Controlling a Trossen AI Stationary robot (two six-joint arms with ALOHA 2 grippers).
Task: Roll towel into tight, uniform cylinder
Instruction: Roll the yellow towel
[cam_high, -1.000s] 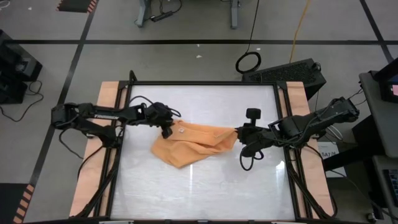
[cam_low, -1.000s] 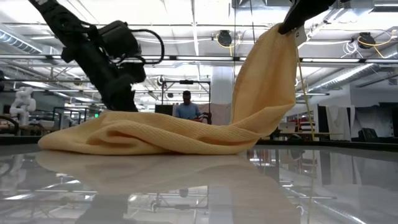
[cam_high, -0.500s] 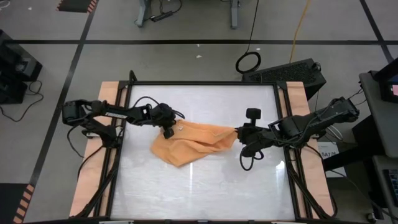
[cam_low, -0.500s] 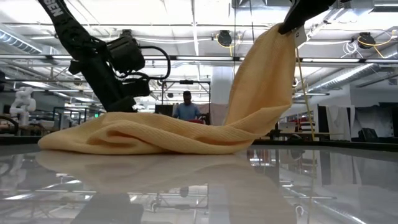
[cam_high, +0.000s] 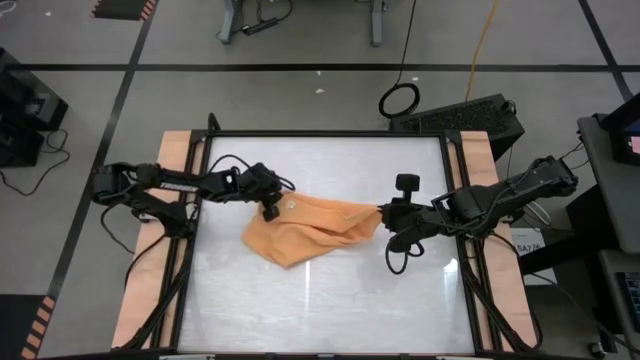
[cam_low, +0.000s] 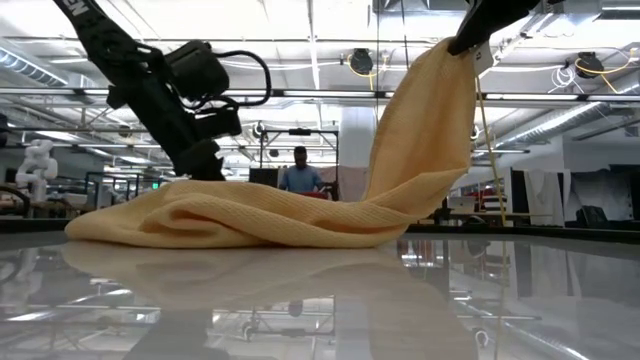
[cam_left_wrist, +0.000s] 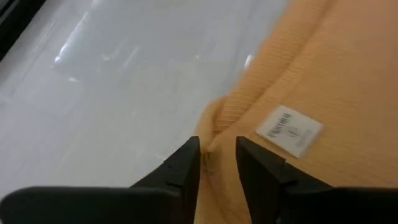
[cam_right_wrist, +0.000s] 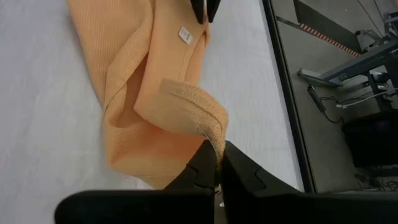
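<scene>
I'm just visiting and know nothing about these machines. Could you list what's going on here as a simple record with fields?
cloth: orange-tan towel, crumpled, not rolled
tag: small white tag on the towel's edge
right gripper: shut on a towel corner, holding it high above the table
left gripper: at the towel's tagged edge, fingers slightly apart around a fold
background: a person far behind the table
</scene>
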